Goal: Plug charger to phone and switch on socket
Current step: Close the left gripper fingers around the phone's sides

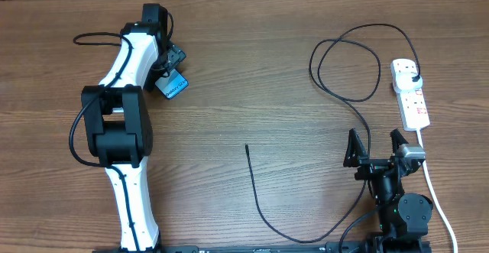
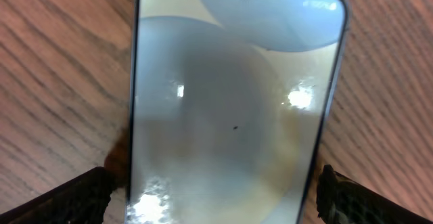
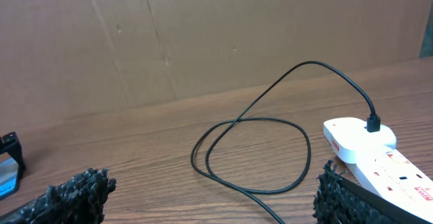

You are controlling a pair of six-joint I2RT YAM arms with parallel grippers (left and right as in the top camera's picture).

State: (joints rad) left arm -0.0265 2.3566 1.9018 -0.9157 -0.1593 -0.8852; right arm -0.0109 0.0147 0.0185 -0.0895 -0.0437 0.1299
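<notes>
One wooden counter (image 1: 244, 92) fills the overhead view, its grain running side to side, and the right wrist view adds what stands behind it: a plain brown cardboard-like wall. Two arms work over it. The white-and-black left arm (image 1: 126, 123) reaches to the far left, and the short black right arm (image 1: 397, 199) sits at the near right. There is one socket (image 1: 410, 92), a white strip with red marks lying at the right, and its white cord (image 1: 435, 192) runs toward the near edge; how its switches are set cannot be told. There is one charger (image 1: 344, 62). Its white plug (image 3: 373, 124) stands in the far end of the socket, and the thin cable makes two overlapping loops. From there it passes just beside the right fingers (image 3: 67, 197), curves along the near edge and ends in a bare tip (image 1: 247, 146) mid-counter, well apart from the phone. There is one phone (image 1: 174, 85), lying flat at the far left under the left fingers (image 2: 67, 200). The left wrist view shows its pale, glare-blurred screen and the small camera hole, with the fingers spread wide on either side of its lower end, grasping nothing. The right fingers are likewise released and spread, holding nothing, near the socket's end.
</notes>
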